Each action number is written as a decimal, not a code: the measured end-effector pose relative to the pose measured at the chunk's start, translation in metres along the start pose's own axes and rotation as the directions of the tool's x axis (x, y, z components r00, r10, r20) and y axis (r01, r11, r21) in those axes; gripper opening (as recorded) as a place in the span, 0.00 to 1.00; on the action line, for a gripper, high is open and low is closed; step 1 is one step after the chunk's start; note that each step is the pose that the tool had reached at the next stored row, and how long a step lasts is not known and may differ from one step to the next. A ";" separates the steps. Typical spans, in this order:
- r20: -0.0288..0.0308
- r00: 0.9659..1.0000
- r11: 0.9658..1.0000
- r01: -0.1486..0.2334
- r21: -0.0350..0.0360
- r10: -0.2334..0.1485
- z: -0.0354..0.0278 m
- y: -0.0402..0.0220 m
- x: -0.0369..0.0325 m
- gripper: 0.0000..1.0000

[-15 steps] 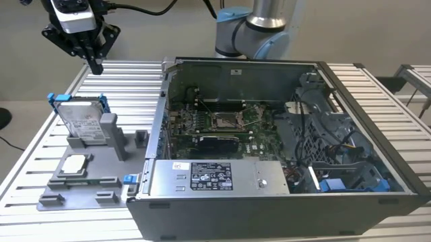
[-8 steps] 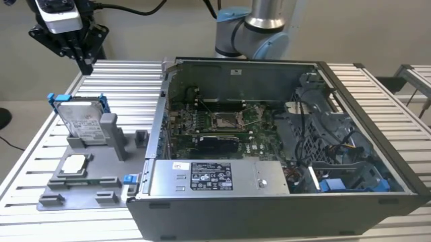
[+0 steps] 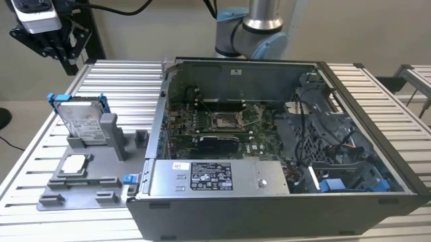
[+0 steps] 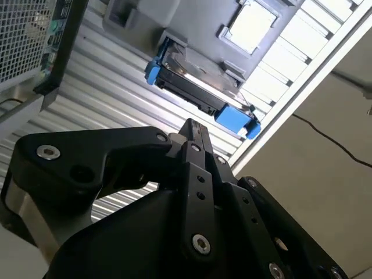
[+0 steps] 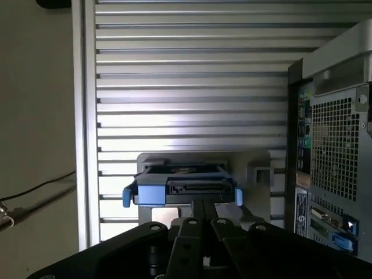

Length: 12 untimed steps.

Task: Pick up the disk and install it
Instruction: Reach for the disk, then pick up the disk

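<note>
Evidently empty, the pincer [image 4: 192, 124] hangs with fingers pressed together. Below its tips, well apart, the disk [image 3: 82, 122] stands on edge in a grey holder [image 3: 116, 145] on the bench [image 3: 124, 80]; both wrist views show it beyond the fingertips. Beside the holder, farther from the pincer toward the exterior view's right, sits the open case [image 3: 269, 214].

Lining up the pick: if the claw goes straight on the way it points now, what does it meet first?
Probably the disk, standing on edge in its grey holder: in the first wrist view the claw points at its blue-framed upper edge. The gap between them is hard to judge.
</note>
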<state>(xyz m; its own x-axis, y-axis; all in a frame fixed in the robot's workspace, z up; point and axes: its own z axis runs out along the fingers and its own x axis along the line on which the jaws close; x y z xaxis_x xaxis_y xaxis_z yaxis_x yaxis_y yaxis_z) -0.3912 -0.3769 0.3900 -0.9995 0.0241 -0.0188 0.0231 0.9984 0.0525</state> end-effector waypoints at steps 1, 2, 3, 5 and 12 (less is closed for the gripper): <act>0.000 1.000 1.000 0.001 0.000 -0.001 0.0000 -0.0001 0.0039 0.00; 0.000 1.000 1.000 0.002 0.000 -0.002 0.0000 -0.0002 0.0076 0.00; 0.000 1.000 1.000 0.003 0.000 -0.003 0.0001 -0.0003 0.0111 0.00; 0.000 1.000 1.000 0.005 0.000 -0.005 0.0002 -0.0008 0.0185 0.00; 0.000 1.000 1.000 0.008 0.000 -0.008 0.0007 -0.0033 0.0320 0.00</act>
<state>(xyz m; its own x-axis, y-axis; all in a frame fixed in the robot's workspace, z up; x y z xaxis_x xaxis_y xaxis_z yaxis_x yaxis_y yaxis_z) -0.4232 -0.3795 0.3886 -0.9997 0.0158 -0.0188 0.0148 0.9985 0.0525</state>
